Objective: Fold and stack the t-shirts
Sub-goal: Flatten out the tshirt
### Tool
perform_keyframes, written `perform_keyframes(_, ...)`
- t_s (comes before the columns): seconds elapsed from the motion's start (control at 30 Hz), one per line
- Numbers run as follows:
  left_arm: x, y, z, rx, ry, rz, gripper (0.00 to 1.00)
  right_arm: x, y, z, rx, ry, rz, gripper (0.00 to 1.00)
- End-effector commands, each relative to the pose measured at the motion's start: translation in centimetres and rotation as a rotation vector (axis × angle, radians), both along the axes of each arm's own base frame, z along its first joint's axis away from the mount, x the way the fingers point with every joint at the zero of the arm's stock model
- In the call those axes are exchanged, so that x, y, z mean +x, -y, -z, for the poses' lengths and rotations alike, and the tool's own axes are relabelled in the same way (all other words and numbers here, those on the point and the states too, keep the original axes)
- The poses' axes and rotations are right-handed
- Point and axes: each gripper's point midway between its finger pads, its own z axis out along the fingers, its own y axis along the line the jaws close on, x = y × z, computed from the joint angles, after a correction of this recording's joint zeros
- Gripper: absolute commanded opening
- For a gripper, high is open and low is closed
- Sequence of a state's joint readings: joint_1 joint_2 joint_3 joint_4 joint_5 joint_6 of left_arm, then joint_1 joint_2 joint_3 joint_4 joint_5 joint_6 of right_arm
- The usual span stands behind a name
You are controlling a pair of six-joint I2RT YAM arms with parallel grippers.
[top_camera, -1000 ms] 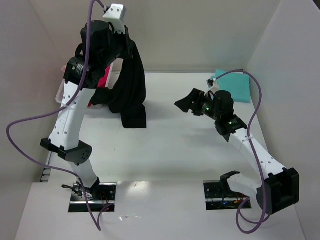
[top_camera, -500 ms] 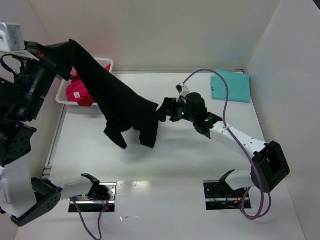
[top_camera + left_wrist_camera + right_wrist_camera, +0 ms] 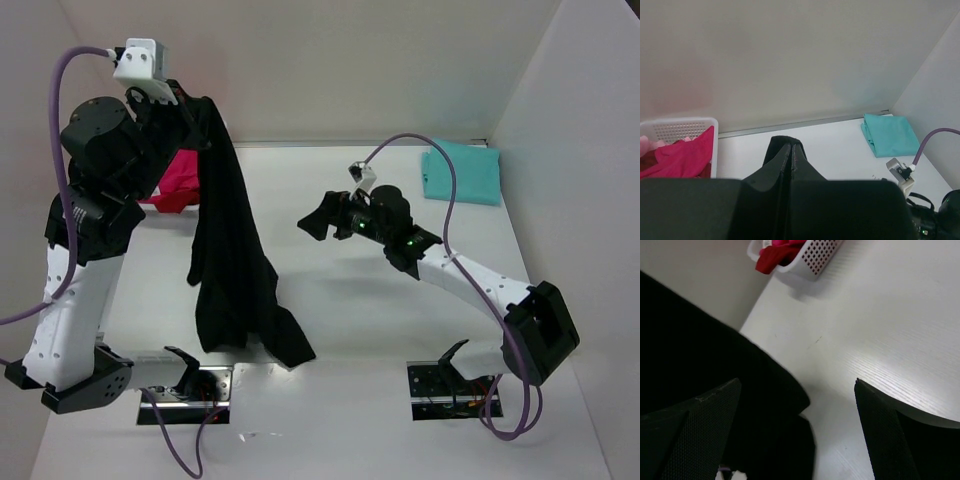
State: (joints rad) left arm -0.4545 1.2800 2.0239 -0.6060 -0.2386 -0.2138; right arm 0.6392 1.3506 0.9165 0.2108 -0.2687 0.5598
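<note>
Table point(image 3: 400, 320): white, both arm bases at its near edge

Black t-shirt point(image 3: 230, 280): hangs unfolded in a long drape from the raised left gripper point(image 3: 192, 118), over the left half of the table. Its lower end spreads near the left arm's base; contact with the table cannot be confirmed.

White lattice basket point(image 3: 680, 127): far left corner of the table. The magenta-pink t-shirt point(image 3: 175, 180) lies bunched in it, spilling over the rim.

Teal t-shirt point(image 3: 462, 172): folded flat at the far right of the table, well apart from the other shirts.

Left gripper: fingers pressed together in the wrist view, pinching the top of the black t-shirt.

Right gripper point(image 3: 318, 218): jaws spread wide and empty, low over the table centre, pointing at the black t-shirt, near it but not touching
</note>
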Motion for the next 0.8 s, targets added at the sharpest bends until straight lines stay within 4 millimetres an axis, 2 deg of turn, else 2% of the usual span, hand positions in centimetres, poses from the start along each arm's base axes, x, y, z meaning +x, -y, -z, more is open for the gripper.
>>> perform_keyframes(0.0, -2.2, -1.3, -3.4, -0.061, 0.117, -0.015, 0.00, -0.2, -1.7, -2.5, 0.095, -0.032, -0.042, 1.00)
perform_keyframes(0.07, -1.9, -1.2, -2.8, -0.055, 0.105, -0.015, 0.00, -0.8, -2.1, -1.3, 0.082, -0.086, -0.059, 1.00)
perform_keyframes(0.17, -1.4, -1.3, -1.9, -0.047, 0.083, -0.036, 0.00, -3.2, -2.6, 2.8, 0.009, -0.182, -0.096, 1.00)
perform_keyframes(0.2, -1.4, -1.3, -1.9, -0.047, 0.083, -0.036, 0.00, -3.0, -2.8, 2.2, 0.031, -0.172, -0.095, 1.00)
perform_keyframes(0.23, -1.4, -1.3, -1.9, -0.047, 0.083, -0.036, 0.00, -4.4, -3.0, 4.5, 0.032, -0.229, -0.124, 1.00)
perform_keyframes(0.33, -1.4, -1.3, -1.9, -0.057, 0.081, -0.035, 0.00, -4.7, -3.7, 5.9, 0.056, -0.283, -0.126, 1.00)
perform_keyframes(0.4, -1.4, -1.3, -1.9, -0.068, 0.079, -0.034, 0.00, -4.5, -3.9, 6.5, 0.052, -0.288, -0.126, 1.00)
perform_keyframes(0.43, -1.6, -1.3, -2.3, -0.072, 0.087, -0.033, 0.00, -4.5, -4.3, 7.5, 0.038, -0.300, -0.124, 1.00)
perform_keyframes(0.5, -1.6, -1.3, -2.3, -0.072, 0.087, -0.033, 0.00, -3.9, -4.8, 7.7, 0.035, -0.304, -0.124, 1.00)
perform_keyframes(0.53, -1.6, -1.3, -2.3, -0.072, 0.087, -0.033, 0.00, -3.8, -4.9, 9.0, 0.012, -0.320, -0.123, 1.00)
perform_keyframes(0.57, -1.6, -1.2, -2.3, -0.071, 0.087, -0.024, 0.00, -3.9, -5.3, 9.1, 0.009, -0.321, -0.132, 1.00)
perform_keyframes(0.7, -2.5, -1.2, -3.1, -0.101, 0.109, -0.003, 0.00, -2.3, -5.2, 9.5, 0.016, -0.282, -0.066, 1.00)
perform_keyframes(0.77, -3.0, -1.3, -3.4, -0.104, 0.119, 0.006, 0.00, -1.4, -5.9, 9.7, 0.024, -0.268, -0.058, 1.00)
